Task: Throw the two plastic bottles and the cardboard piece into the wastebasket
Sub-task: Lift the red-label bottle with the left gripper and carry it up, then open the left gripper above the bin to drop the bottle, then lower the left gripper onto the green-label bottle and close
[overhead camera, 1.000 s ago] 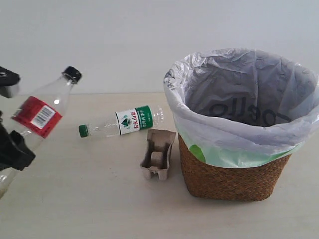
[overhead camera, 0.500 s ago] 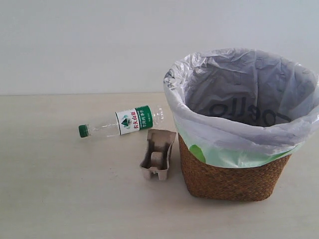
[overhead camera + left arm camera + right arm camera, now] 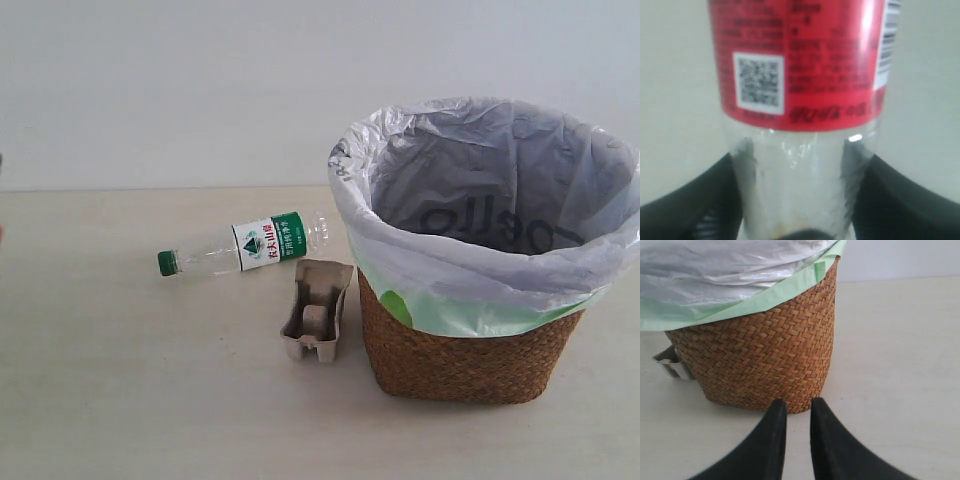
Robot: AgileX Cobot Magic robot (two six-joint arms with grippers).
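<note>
Gone from the exterior view since a second ago are the left arm and the wide clear plastic bottle with the red label [image 3: 797,75], which then hung at that view's left edge. Everything else lies as it did.

The pale beige desk [image 3: 150,400] is matt and faintly grained, and a plain white wall [image 3: 200,80] stands behind it.

The left tool [image 3: 800,190] clamps the red-label bottle by its clear body between two dark fingers. The bottle's long axis runs away from the wrist, with the label beyond the grip and the cap out of the picture.

The slim clear plastic bottle with the green cap and white-green label [image 3: 245,248] lies on its side on the desk. In the exterior view its long axis runs nearly left to right, with the cap pointing left and the base towards the round brown woven wicker wastebasket [image 3: 460,350].

The wastebasket stands upright on the right, lined with a translucent white-grey plastic bag [image 3: 480,170] folded over its rim.

The small beige moulded pulp cardboard piece [image 3: 318,310] lies just beside the wastebasket's left flank, hollows up, with its long axis running from near to far. I cannot tell whether the two touch.

The right tool [image 3: 797,405] hangs well above the desk, back from the wastebasket. Its black fingers are drawn to a narrow slit with nothing between them.
</note>
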